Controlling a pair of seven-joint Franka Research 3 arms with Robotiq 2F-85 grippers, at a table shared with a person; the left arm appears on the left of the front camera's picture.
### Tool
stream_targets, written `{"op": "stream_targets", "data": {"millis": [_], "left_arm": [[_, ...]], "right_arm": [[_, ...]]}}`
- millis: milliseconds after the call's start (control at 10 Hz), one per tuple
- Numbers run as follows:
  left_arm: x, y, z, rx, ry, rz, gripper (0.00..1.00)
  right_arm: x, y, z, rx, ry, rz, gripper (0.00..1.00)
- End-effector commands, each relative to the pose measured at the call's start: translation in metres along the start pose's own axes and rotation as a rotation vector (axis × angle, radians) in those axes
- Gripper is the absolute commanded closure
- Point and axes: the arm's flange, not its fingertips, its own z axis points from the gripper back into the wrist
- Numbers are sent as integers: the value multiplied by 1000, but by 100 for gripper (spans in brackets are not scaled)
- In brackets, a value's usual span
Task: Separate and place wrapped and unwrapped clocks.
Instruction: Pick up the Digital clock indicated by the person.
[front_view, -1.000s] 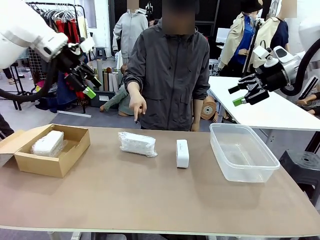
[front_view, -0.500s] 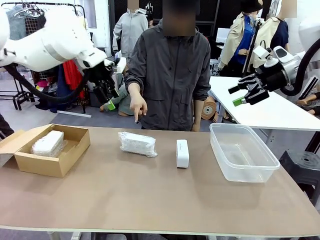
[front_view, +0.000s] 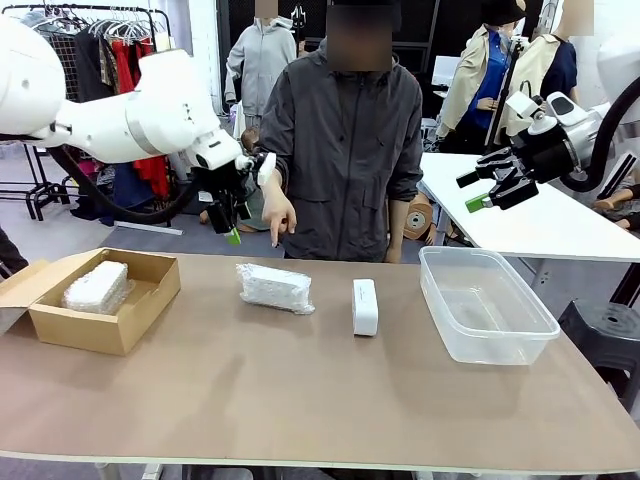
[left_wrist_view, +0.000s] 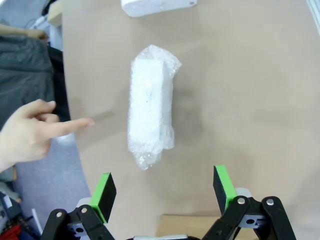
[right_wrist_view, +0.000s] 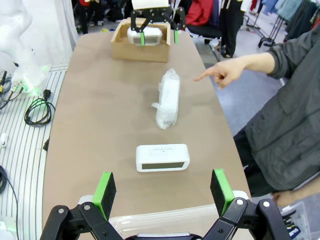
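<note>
A brown table top (front_view: 300, 400) lies bare across its whole near half, with free passage from side to side. At the far left stands an open cardboard box (front_view: 85, 335), its walls rising around a second bubble-wrapped bundle (front_view: 97, 287). A wide bare stretch separates the box from the bubble-wrapped white bundle (front_view: 275, 287) near mid-table. A narrower bare strip lies between that bundle and the bare white rounded plastic clock (front_view: 365, 306), and another between the clock and the clear plastic tub (front_view: 505, 350). The person's hand (front_view: 275, 215) points down close behind the bundle, just beside the left gripper (front_view: 233, 232), whose fingers are spread wide. The right gripper (front_view: 470, 192) hangs high, clear of the table.
</note>
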Motion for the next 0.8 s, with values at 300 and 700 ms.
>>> {"op": "stream_targets", "data": {"millis": [300,700], "left_arm": [[4,3,-21,-19,33,-48,0],[4,3,-21,-19,33,-48,0]], "right_arm": [[2,2,1,0,-2,3,0],[2,2,1,0,-2,3,0]]}}
